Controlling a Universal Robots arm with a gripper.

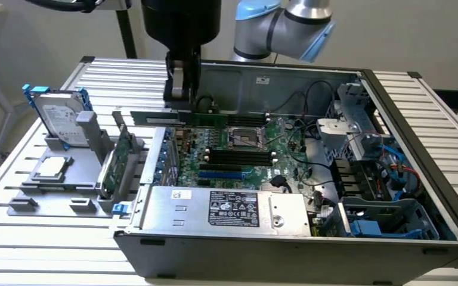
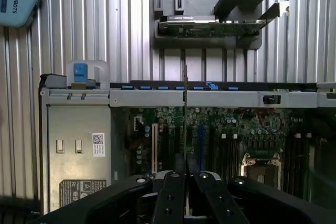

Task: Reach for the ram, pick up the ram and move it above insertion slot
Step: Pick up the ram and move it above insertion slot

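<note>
Fingers (image 2: 169,192) clamped on one ram (image 1: 179,118) above motherboard (image 1: 245,156)

- bench (image 1: 46,238): ribbed metal slats, matt silver-grey
- computer case (image 1: 420,179): dark grey metal, matt; power supply (image 1: 221,208) bare dull metal with paper labels
- ram (image 1: 177,118): green circuit board, slight sheen
- hard drive (image 1: 60,122), left of frame: shiny silver metal, blue plastic rails
- hand (image 2: 185,182): black plastic, smooth, semi-gloss
</note>
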